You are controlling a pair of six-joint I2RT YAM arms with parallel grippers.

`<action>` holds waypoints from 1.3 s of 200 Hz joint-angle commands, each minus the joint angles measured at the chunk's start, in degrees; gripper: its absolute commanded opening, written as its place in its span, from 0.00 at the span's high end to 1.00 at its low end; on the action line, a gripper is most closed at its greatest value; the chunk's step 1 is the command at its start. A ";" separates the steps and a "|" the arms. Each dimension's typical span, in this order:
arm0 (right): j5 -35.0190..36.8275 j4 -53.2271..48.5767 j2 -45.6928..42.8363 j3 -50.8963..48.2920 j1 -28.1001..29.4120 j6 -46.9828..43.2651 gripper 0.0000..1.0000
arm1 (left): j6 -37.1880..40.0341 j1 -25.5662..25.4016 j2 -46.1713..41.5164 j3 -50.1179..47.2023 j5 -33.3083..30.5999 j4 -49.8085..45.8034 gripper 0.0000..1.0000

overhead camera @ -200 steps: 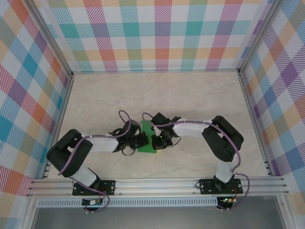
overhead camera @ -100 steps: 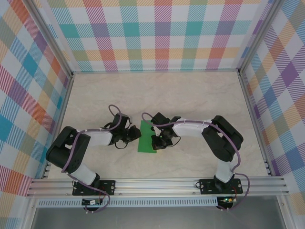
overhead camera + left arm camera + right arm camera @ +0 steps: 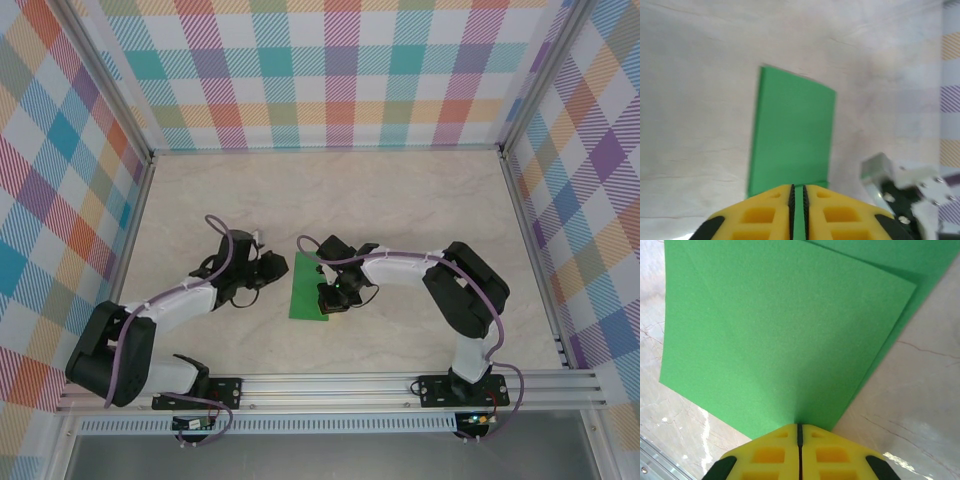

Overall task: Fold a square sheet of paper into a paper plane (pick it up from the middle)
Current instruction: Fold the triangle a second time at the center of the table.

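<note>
1. Pastel checked walls are boxing in a pale marbled desk. The square sheet of paper is lying flat near the middle of the desk, between my two arms, and it is already folded into a narrow green strip.
2. I am holding my right end effector at the strip's right edge with the pads closed tight together. In the right wrist view the green is running straight up to the fingertips. I am judging that I am pinning the paper there so it is not sliding, but I cannot tell whether the tips are pinching the edge or only pressing on it.
3. That same view is showing an upper layer lying over a lower one. The upper layer's corner is stopping short of the lower layer's far edge and is casting a thin shadow, so the fold is probably not sitting fully flat yet.
4. I am hovering my left end effector just beside the strip's left edge, apart from it. Its pads are drawn almost together, with only a slit of green showing through, and they are gripping nothing.
5. I am reading this as an early stage: no nose and no wings are formed. The next move is probably calling for the left tips to run along the fold while the right side is anchoring. The main risk is thin paper skidding or buckling under uneven pressure.
</note>
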 commanded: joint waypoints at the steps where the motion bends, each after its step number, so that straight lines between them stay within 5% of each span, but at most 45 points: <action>1: 1.02 -2.22 0.37 0.94 0.36 -0.75 0.93 | -2.88 -3.47 2.03 -2.08 0.26 2.90 0.92; 104: 0.06 0.11 -1.88 1.00 0.36 -0.87 0.94 | -1.62 -7.44 14.68 1.75 -1.71 4.71 1.00; 260: -2.36 1.60 6.46 7.17 0.36 -1.15 0.94 | -1.12 -7.57 15.58 0.74 -6.01 -2.97 1.00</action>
